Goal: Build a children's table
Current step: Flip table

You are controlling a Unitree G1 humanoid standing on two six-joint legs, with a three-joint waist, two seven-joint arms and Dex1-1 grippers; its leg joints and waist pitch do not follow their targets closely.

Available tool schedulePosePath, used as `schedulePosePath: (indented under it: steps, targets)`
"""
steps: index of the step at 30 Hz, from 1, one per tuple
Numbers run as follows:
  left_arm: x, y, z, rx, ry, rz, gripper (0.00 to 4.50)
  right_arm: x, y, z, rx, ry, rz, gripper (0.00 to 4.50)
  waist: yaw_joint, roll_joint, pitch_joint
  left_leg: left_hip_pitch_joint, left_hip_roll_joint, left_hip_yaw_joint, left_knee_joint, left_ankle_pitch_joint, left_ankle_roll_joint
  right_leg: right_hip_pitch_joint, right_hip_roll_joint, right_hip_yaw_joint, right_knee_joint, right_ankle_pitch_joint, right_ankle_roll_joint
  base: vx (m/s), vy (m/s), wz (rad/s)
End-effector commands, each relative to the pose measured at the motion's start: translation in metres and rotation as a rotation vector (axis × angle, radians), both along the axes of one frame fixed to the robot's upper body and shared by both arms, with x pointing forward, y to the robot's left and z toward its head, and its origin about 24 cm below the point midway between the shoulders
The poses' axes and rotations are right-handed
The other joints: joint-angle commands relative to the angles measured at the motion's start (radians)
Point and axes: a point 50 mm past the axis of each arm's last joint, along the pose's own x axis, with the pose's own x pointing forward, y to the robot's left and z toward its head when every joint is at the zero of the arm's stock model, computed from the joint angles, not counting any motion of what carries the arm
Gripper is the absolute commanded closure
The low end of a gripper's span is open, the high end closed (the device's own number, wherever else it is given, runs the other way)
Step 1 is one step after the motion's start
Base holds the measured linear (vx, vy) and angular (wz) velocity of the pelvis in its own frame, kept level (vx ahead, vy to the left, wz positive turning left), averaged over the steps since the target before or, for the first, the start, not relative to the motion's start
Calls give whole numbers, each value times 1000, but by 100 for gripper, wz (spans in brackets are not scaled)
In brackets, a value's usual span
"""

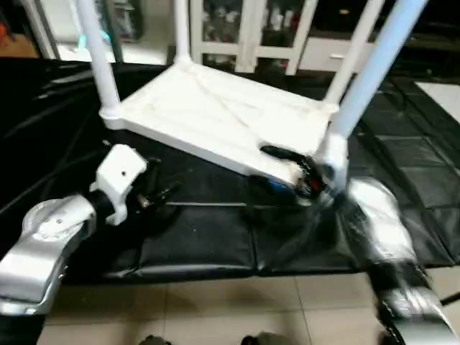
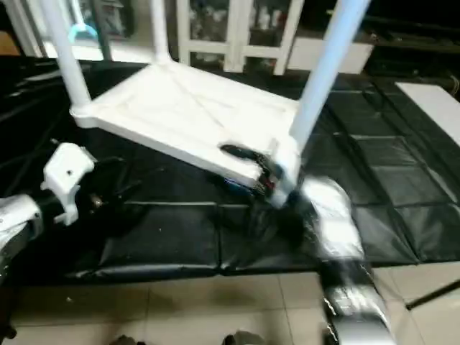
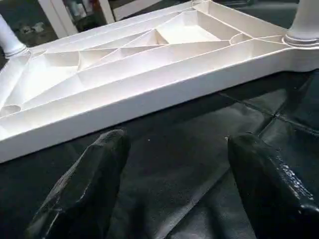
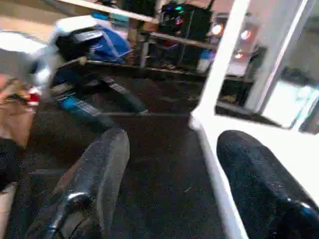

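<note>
Black mat (image 1: 215,244); table (image 1: 215,115) inverted (legs (image 1: 377,65) skyward)

black padded mat (image 1: 215,237), tiled floor (image 1: 230,309) (pale), white cabinet (image 1: 244,32)

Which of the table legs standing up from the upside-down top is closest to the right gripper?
The leg at the near right corner of the top: the right gripper sits at its base. The other legs stand at other corners.

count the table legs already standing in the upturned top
4. One leg at the near left corner, one at the far left, one at the far right, one at the near right, beside the right gripper. All rise from the top.
</note>
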Motion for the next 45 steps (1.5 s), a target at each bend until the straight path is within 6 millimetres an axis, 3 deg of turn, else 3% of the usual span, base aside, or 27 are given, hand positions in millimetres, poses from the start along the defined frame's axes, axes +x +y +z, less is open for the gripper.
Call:
schedulePosePath:
  steps: [1,3,6,9,10,11,13,17,20,21,23,27,30,31,32,34,35,38,41,44,45]
  targets:
    - [2,-9,-2,7,1,-40,100,-6,-4,8,-5,-10,33,102,-5,35,-83,9,-16,7,-78,-301,18,53,-35,29,-91,-326,-163,0,0,0]
    - [5,-12,-5,2,11,-25,100,-13,-18,3,-40,13,0,75,-6,30,-84,10,-17,9,-75,-306,18,51,-35,29,-98,-354,-149,0,0,0]
    - [8,-17,-10,-22,24,-9,100,-16,-39,4,-42,17,-90,58,-13,33,-83,8,-23,10,-69,-321,21,48,-34,26,-111,-448,-114,0,0,0]
    - [8,-19,-11,-33,25,-11,100,-14,-46,10,-15,-4,-153,31,-22,29,-85,3,-26,7,-67,-318,25,48,-34,19,-117,-504,-86,0,0,0]
    - [9,-20,-12,-43,29,-11,100,-12,-49,14,7,-13,-195,25,-24,28,-84,0,-26,5,-69,-321,25,48,-33,16,-118,-519,-79,0,0,0]
    - [6,-25,-16,-83,57,-26,100,-3,-62,25,76,-55,-350,25,-28,31,-83,1,-28,5,-68,-324,22,45,-34,13,-124,-552,-64,0,0,0]
    - [5,-27,-17,-93,68,-33,100,0,-65,29,101,-65,-392,7,-29,30,-88,7,-28,4,-66,-314,18,43,-34,10,-126,-547,-60,0,0,0]
    - [-2,-27,-28,-103,111,-34,100,12,-79,37,137,-78,-569,7,-42,27,-87,3,-29,5,-69,-326,29,43,-31,6,-125,-520,-68,0,0,0]
    - [-4,-26,-30,-101,116,-29,100,17,-79,38,136,-71,-591,7,-46,30,-89,8,-30,7,-66,-341,31,38,-29,6,-129,-530,-68,0,0,0]
    - [-5,-26,-30,-105,115,-23,100,19,-76,38,152,-53,-579,7,-47,20,-89,6,-32,8,-66,-338,35,41,-29,4,-128,-531,-68,0,0,0]
    - [-6,-26,-29,-110,114,-16,100,22,-72,38,149,-35,-568,7,-45,17,-88,7,-30,8,-66,-338,40,38,-30,5,-130,-538,-63,0,0,0]
    - [-8,-24,-30,-112,116,-4,100,33,-68,33,139,29,-591,7,-44,23,-89,7,-28,9,-68,-322,38,39,-31,8,-125,-502,-78,0,0,0]
    - [-9,-22,-31,-108,119,2,100,56,-62,32,129,99,-637,7,-49,29,-90,6,-28,8,-67,-327,30,40,-32,7,-119,-475,-107,0,0,0]
    - [-9,-22,-31,-108,119,2,100,56,-62,32,129,99,-637,7,-50,29,-90,5,-28,8,-66,-330,28,40,-32,6,-117,-473,-112,0,0,0]
    - [-9,-22,-30,-102,118,-1,100,64,-59,34,117,94,-657,7,-48,22,-91,7,-29,10,-64,-329,27,40,-32,7,-119,-470,-113,0,0,0]
    - [-9,-22,-30,-100,117,0,100,66,-56,37,123,93,-646,7,-44,23,-91,8,-29,12,-63,-324,28,40,-33,9,-118,-464,-114,0,0,0]
    - [-9,-21,-29,-100,117,1,100,67,-54,37,129,99,-633,33,-41,26,-92,8,-27,12,-65,-312,29,42,-33,11,-115,-441,-117,0,0,0]
    - [-11,-19,-29,-97,116,12,100,68,-47,39,136,102,-591,41,-38,24,-96,4,-23,13,-67,-276,35,48,-33,16,-103,-360,-142,0,0,0]
    - [-12,-18,-29,-96,115,18,100,68,-45,36,125,106,-558,79,-37,27,-99,2,-21,14,-67,-244,41,53,-33,18,-94,-288,-176,0,0,0]
    - [-12,-18,-29,-95,114,21,100,68,-44,33,105,95,-539,97,-35,24,-99,1,-20,17,-66,-228,48,54,-34,20,-91,-258,-190,0,0,0]
    - [-12,-18,-29,-94,112,22,100,67,-44,32,91,82,-535,123,-34,26,-100,1,-20,17,-65,-228,49,55,-37,20,-91,-263,-192,0,0,0]
